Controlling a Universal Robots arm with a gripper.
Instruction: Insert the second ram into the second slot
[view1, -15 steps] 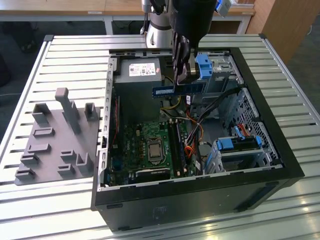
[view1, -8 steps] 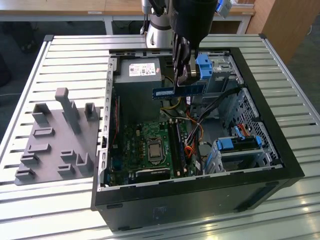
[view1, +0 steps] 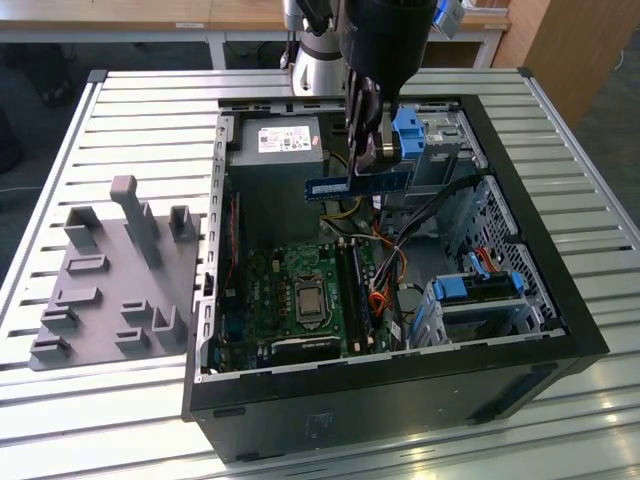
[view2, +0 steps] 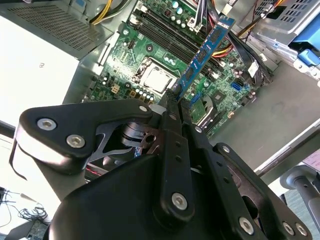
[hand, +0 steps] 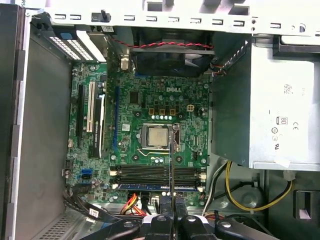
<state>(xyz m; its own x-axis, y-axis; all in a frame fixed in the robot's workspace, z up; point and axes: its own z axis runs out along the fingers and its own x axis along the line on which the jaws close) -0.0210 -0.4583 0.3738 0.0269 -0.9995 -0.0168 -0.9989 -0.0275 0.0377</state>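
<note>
Currently the end effector (view1: 372, 165) pinches the second ram (view1: 335, 187), holding it level in the air above the open computer case (view1: 560, 330), well apart from the motherboard (view1: 290, 290) below. In the first wrist view the stick shows edge-on, crossing the dark memory slots (hand: 150, 172) rather than lying along them, so a clean insertion probably calls for turning it parallel to the free slot, centring it end to end, and pressing straight down without tilt.
</note>
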